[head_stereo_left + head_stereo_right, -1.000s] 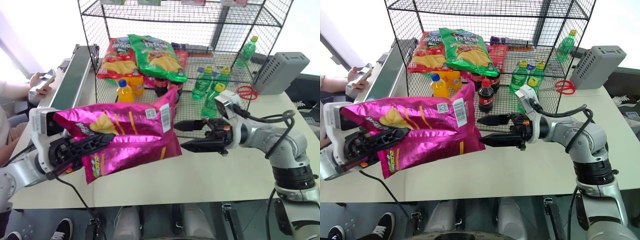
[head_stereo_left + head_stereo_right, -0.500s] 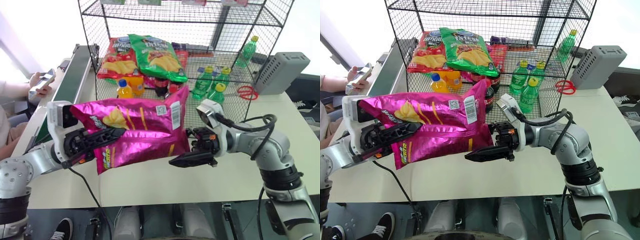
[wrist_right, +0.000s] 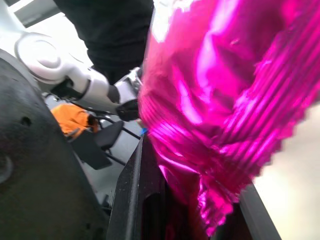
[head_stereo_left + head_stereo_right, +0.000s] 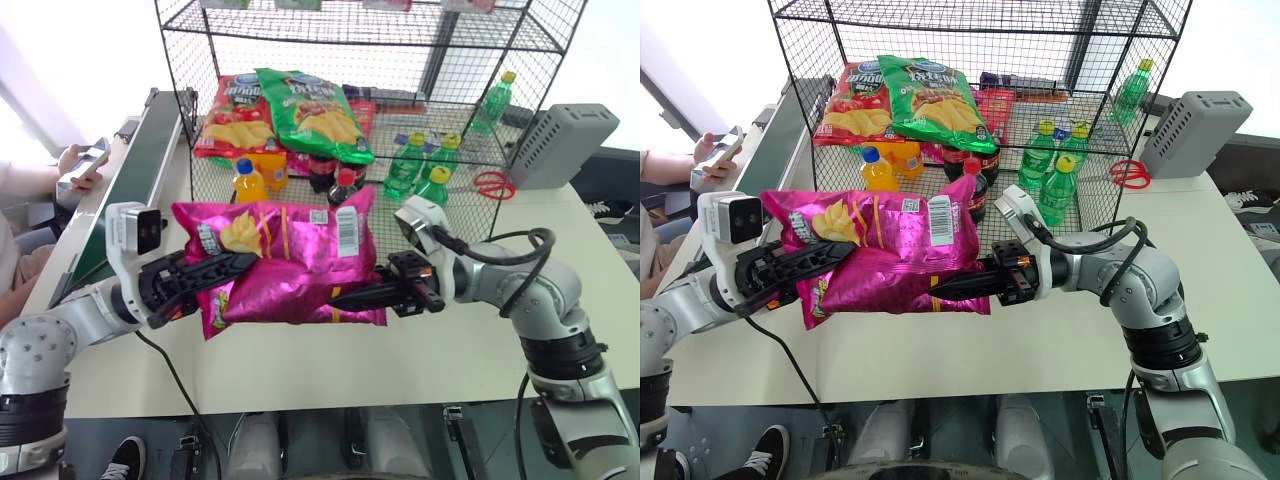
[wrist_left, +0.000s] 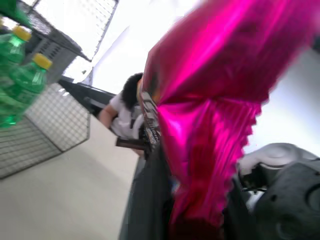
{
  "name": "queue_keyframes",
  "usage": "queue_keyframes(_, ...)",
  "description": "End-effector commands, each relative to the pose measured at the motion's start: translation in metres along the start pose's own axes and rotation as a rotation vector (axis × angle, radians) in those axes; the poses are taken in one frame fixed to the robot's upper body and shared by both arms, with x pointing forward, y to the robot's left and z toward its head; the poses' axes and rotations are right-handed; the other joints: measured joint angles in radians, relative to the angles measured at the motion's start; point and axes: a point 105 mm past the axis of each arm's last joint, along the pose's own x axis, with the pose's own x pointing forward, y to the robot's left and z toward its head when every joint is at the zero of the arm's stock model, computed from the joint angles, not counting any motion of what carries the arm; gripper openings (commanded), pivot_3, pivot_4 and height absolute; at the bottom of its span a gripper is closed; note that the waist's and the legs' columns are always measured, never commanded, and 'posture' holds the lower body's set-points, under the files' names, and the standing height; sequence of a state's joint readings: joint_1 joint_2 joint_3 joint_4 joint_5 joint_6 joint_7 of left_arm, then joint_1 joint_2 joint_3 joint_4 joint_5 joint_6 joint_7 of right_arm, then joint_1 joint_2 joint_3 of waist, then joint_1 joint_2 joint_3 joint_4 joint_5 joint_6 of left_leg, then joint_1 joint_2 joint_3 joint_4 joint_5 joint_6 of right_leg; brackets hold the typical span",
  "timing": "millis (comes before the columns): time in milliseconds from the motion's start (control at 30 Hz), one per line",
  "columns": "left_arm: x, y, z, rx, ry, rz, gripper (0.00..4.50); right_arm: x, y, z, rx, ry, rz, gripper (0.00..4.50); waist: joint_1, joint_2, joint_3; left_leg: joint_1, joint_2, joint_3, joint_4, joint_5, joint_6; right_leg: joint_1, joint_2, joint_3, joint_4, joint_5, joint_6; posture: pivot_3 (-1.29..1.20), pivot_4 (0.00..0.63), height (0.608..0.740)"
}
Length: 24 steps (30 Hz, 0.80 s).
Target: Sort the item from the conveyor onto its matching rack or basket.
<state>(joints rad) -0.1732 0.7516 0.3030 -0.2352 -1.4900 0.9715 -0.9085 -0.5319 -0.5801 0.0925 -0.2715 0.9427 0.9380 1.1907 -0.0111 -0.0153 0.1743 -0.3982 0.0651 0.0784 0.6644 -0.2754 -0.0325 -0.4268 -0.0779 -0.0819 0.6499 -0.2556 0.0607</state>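
At centre frame, the magenta chip bag is held above the table between two grippers. The right gripper is clamped shut on the bag's lower right edge; the left gripper is closed on its left end. Behind, in the upper half, the black wire rack is seen, with the conveyor at upper left. In the right wrist view, the crimped seam is shown pinched between the fingers.

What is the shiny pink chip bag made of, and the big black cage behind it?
The glossy magenta-pink chip bag looks like thin plastic foil film: it crinkles and gleams. The black wire-grid rack looks like painted metal wire, going by its thin, stiff crossing rods.
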Motion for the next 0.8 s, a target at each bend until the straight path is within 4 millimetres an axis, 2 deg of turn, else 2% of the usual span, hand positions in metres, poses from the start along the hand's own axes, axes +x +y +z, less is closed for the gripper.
queue_keyframes(33,-0.004,-0.003,0.011,0.079,-0.02,0.032,2.38,-0.011,0.0,0.006,-0.094,0.006,-0.065,0.26,0.0,0.0,0.0,0.0,0.0,0.0,0.0,0.0,0.0,0.0,0.0,0.0,0.0,0.0,0.0,0.0,0.15,0.74)
queue_keyframes(100,-0.008,0.0,0.011,0.131,-0.018,0.073,3.57,-0.024,-0.004,0.008,-0.171,0.001,-0.161,0.26,0.003,0.0,0.0,0.0,0.0,0.0,0.0,0.0,0.0,0.0,0.0,0.0,0.0,0.0,0.0,0.0,0.15,0.74)
queue_keyframes(167,-0.012,0.002,0.009,0.16,-0.007,0.101,4.49,-0.036,-0.001,0.015,-0.203,-0.037,-0.22,0.26,0.003,0.0,0.0,-0.001,0.0,0.0,0.0,0.0,0.0,0.0,-0.001,0.0,-0.001,0.0,0.0,0.0,0.15,0.74)
queue_keyframes(367,-0.015,0.018,0.007,0.339,0.002,0.205,4.5,-0.086,0.015,0.029,-0.354,-0.101,-0.485,0.26,0.019,0.0,0.0,-0.001,0.0,0.0,0.0,0.0,0.0,0.0,-0.001,0.0,-0.002,0.0,0.0,0.0,0.15,0.74)
queue_keyframes(533,-0.009,0.032,0.009,0.42,0.0,0.219,4.5,-0.126,0.017,0.049,-0.67,-0.038,-0.744,0.26,0.024,0.0,0.0,-0.001,0.0,0.001,0.0,0.0,0.0,0.0,-0.001,0.0,-0.002,0.0,0.0,0.0,0.15,0.74)
queue_keyframes(600,-0.004,0.038,0.013,0.449,-0.007,0.213,4.5,-0.142,0.015,0.067,-0.825,0.0,-0.857,0.26,0.023,0.0,0.0,-0.001,-0.001,0.001,0.0,0.0,0.0,0.0,0.0,0.0,-0.002,0.0,0.0,0.0,0.15,0.74)
queue_keyframes(700,0.002,0.044,0.016,0.449,0.003,0.2,4.5,-0.151,0.01,0.076,-0.99,0.12,-0.925,0.26,0.023,0.0,0.0,-0.001,-0.001,0.001,0.0,0.0,0.0,0.0,0.0,0.0,-0.002,0.0,0.0,0.0,0.15,0.74)
queue_keyframes(767,0.005,0.043,0.014,0.478,0.026,0.177,4.5,-0.155,0.005,0.086,-1.079,0.119,-0.98,0.26,0.018,0.0,0.0,-0.001,-0.001,0.001,0.0,0.0,0.0,0.0,0.0,0.0,-0.002,0.0,0.0,0.0,0.15,0.74)
queue_keyframes(800,0.007,0.042,0.015,0.487,0.028,0.167,4.5,-0.163,0.0,0.09,-1.192,0.188,-1.043,0.26,0.016,0.0,0.0,-0.001,0.0,0.001,0.0,0.0,0.0,0.0,0.0,0.0,-0.002,0.0,0.0,0.0,0.15,0.74)
